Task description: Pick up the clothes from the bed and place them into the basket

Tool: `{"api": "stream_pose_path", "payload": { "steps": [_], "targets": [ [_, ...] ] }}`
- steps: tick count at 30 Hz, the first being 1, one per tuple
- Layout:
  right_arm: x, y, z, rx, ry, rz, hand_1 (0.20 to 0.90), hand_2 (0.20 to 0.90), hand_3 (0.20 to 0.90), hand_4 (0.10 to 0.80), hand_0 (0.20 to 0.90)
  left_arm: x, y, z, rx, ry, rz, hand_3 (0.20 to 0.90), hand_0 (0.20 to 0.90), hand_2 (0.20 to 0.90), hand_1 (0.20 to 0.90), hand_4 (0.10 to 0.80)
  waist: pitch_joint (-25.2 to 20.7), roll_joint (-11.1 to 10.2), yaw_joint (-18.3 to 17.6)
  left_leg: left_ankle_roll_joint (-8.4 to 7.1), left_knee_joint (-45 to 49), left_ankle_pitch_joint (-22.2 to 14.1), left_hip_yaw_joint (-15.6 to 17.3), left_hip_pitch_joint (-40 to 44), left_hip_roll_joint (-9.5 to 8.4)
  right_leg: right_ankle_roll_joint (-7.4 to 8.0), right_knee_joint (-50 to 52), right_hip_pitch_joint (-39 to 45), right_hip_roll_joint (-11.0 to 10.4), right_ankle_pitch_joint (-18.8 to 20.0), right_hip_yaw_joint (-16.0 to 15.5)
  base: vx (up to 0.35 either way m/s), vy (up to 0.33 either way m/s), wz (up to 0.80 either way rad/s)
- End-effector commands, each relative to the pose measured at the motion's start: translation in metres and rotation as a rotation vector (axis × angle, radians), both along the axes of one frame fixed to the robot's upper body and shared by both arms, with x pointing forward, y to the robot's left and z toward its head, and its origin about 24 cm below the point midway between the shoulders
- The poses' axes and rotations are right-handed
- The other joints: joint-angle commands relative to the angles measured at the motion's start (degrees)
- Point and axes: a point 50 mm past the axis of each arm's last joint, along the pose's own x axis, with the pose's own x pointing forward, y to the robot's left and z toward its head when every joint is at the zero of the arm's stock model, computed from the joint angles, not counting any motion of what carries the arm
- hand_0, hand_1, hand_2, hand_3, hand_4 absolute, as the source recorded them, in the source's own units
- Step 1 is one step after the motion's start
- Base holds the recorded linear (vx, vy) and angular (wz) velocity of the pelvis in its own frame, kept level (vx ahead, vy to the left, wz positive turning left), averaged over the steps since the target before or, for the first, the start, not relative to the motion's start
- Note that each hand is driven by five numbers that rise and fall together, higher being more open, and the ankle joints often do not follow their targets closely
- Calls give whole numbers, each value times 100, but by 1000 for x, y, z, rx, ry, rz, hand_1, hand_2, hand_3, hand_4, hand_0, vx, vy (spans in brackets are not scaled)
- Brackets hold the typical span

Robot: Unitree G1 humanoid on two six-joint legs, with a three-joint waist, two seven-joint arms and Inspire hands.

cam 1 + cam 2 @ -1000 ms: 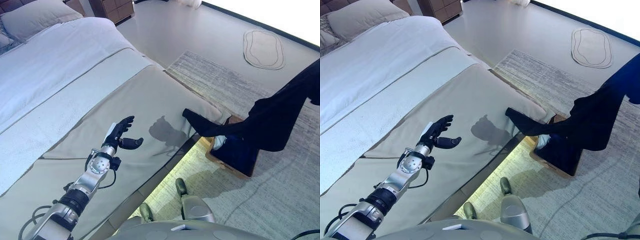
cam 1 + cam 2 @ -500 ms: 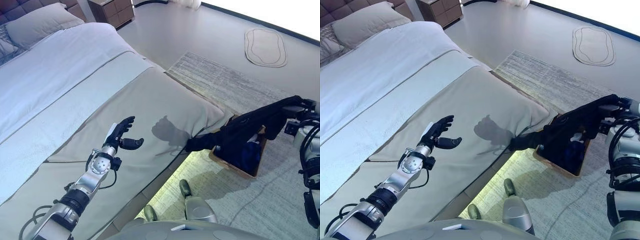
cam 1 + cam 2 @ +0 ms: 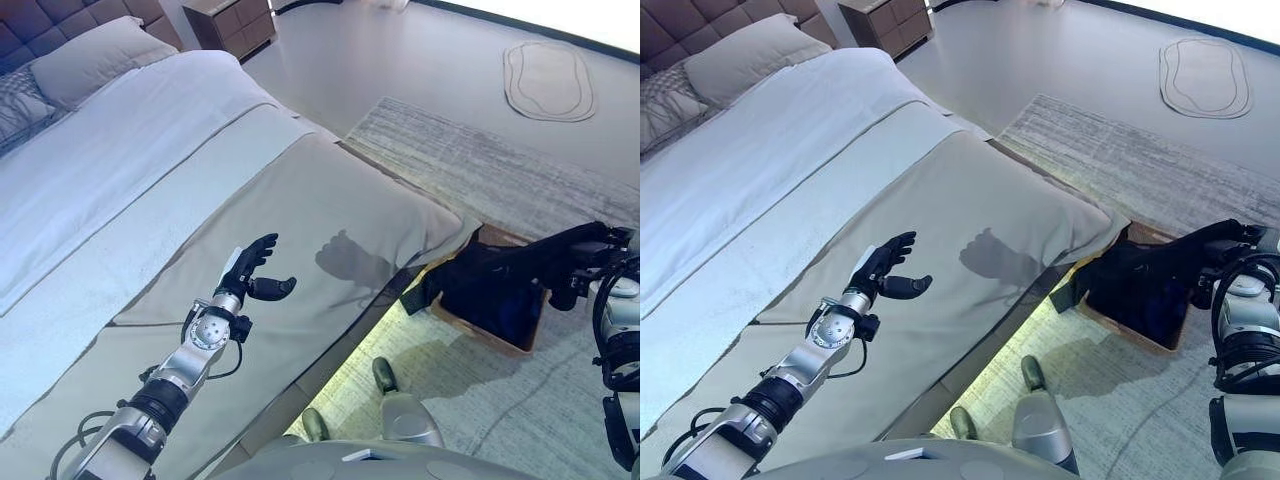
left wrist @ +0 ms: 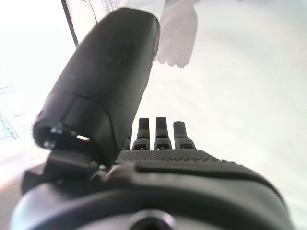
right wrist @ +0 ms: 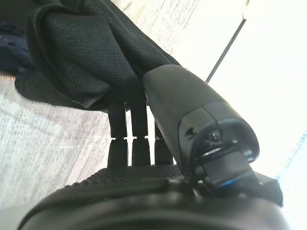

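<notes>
A black garment (image 3: 500, 275) hangs from my right hand (image 3: 578, 272) and sags into the wooden-rimmed basket (image 3: 487, 338) on the floor beside the bed's corner. In the right wrist view the dark cloth (image 5: 81, 52) is bunched over the fingers (image 5: 132, 129), with the thumb (image 5: 187, 105) pressed against it. Dark blue clothes lie inside the basket. My left hand (image 3: 255, 272) hovers open above the beige bedspread (image 3: 330, 200), fingers straight and thumb out, holding nothing (image 4: 163, 158). No clothes show on the bed.
The basket stands on a grey rug (image 3: 470, 160) close to the bed's lit lower edge. A small oval mat (image 3: 548, 80) lies farther off on the floor. Pillows (image 3: 95, 60) and a wooden nightstand (image 3: 230, 20) are at the head of the bed.
My right arm came down from high at the right, lowering the black garment toward the basket; its trailing end slid off the bed's corner. The left hand stayed in place.
</notes>
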Motion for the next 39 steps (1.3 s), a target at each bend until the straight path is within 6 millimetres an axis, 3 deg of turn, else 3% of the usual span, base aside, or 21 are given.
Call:
{"api": "stream_pose_path", "payload": {
  "steps": [1, 14, 18, 20, 21, 23, 29, 39],
  "targets": [
    [6, -17, 62, -231, -188, -70, 300, 300, 200, 100, 300, 21, -5, 40, 19, -212, -34, 900, 900, 900, 900, 800, -195, -218, 130, -177, 116, -355, -598, -5, 88, 159, 158, 307, 24, -401, -248, -11, -15, 7],
    [-22, -49, 121, -492, -182, -255, 300, 300, 200, 100, 300, 16, -3, 39, 14, -211, -30, 900, 900, 900, 900, 800, -156, -105, 82, -238, 104, -322, -579, -57, 82, 174, 192, 262, 12, -449, -265, -2, -3, 2],
    [-23, -51, 119, -485, -135, -213, 300, 300, 200, 100, 300, 16, -1, 39, 14, -209, -30, 900, 900, 900, 900, 800, -156, -105, 68, -258, 103, -300, -579, -86, 83, 179, 198, 240, 2, -451, -270, 0, 0, 0],
    [-20, -48, 113, -464, -116, -177, 436, 436, 359, 259, 436, 16, -3, 41, 12, -212, -34, 900, 900, 900, 900, 800, -147, -99, 56, -263, 107, -296, -571, -98, 87, 174, 204, 225, -1, -458, -268, 0, 0, 0],
    [-17, -46, 107, -443, -100, -147, 651, 651, 609, 509, 651, 17, -3, 41, 10, -214, -36, 900, 900, 900, 900, 800, -140, -96, 49, -262, 115, -297, -564, -104, 88, 170, 206, 218, -4, -459, -272, 0, 0, 0],
    [-15, -43, 96, -401, -77, -105, 900, 900, 900, 800, 900, 18, -5, 42, 11, -217, -40, 900, 900, 900, 900, 800, -140, -94, 50, -258, 115, -295, -552, -94, 95, 162, 189, 231, -5, -449, -276, 3, -7, -2],
    [-13, -38, 68, -326, -17, -72, 900, 900, 900, 800, 900, 19, -5, 43, 19, -217, -36, 900, 900, 900, 900, 800, -142, -97, 75, -265, 143, -296, -534, -81, 123, 151, 190, 263, -5, -449, -301, 0, 0, 0],
    [-8, -32, 51, -282, 7, -57, 900, 900, 900, 800, 900, 18, -6, 42, 17, -211, -48, 900, 900, 900, 900, 800, -126, -80, 127, -250, 140, -304, -568, -75, 121, 152, 184, 284, -22, -455, -335, -2, 2, 1]
  ]
}}
